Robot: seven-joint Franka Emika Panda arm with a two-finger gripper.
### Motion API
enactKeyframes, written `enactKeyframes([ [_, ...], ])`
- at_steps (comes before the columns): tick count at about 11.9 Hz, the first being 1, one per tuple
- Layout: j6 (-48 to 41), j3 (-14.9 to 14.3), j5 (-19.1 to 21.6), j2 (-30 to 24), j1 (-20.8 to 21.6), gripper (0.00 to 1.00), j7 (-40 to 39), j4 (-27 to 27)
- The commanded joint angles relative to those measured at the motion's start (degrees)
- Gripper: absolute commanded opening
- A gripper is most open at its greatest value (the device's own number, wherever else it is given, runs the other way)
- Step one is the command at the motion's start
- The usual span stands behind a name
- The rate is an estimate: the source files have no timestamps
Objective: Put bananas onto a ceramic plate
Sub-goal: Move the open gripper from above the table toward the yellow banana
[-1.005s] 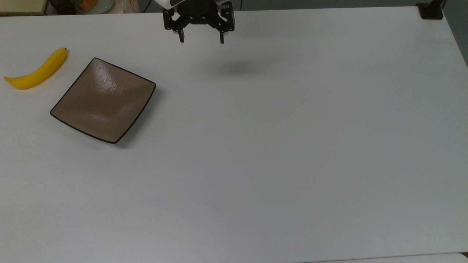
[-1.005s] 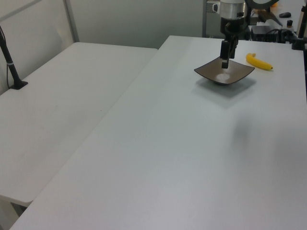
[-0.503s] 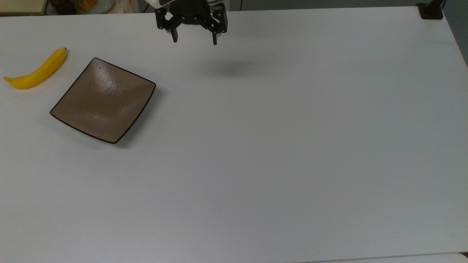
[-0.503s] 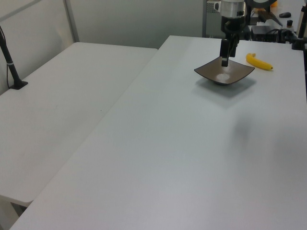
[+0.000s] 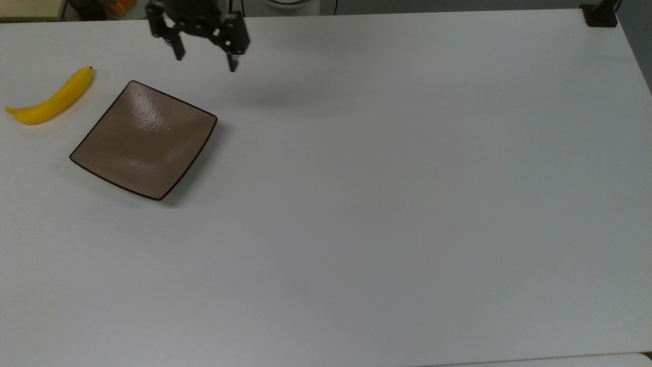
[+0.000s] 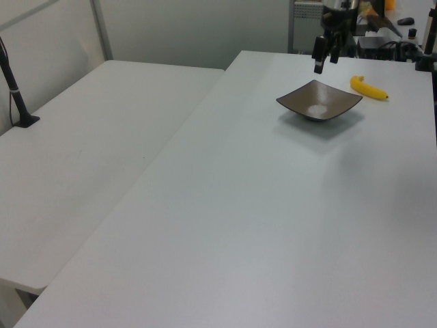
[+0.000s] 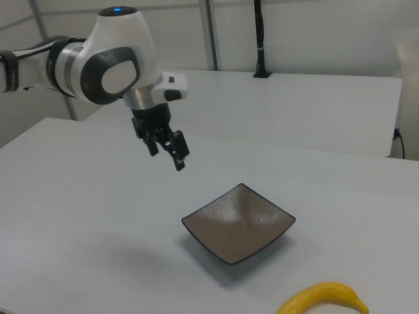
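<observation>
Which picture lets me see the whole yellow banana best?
The top view: the banana lies whole on the table, curve and dark tip clear. In the left view it is far and small; the right view's bottom edge cuts it off.

- Top view: the banana lies on the table (image 5: 387,204) at the top view's far left, and the ceramic plate (image 5: 144,139) sits just to its right, with a strip of table between them.
- The gripper (image 5: 205,61) hangs above the table beyond the plate's upper corner, fingers spread, touching nothing.
- Left view: the plate (image 6: 319,104) is far back on the table (image 6: 259,225), the banana (image 6: 368,87) behind it to the left view's right, the gripper (image 6: 324,59) above its far edge.
- Right view: the banana lies nearest, the plate (image 7: 238,222) behind them, the gripper (image 7: 167,156) up to the right view's left.
</observation>
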Motion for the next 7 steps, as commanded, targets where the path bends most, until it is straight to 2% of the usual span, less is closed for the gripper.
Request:
enactKeyframes([
  [1,3.69,-4.49,-0.59,0.15,-2.24,1.0,-0.07,-0.73],
  [4,7.46,-8.1,-0.59,2.08,-6.37,1.0,0.01,-0.64],
  [7,12.82,-9.34,-0.41,6.03,-10.67,1.0,0.19,-0.64],
])
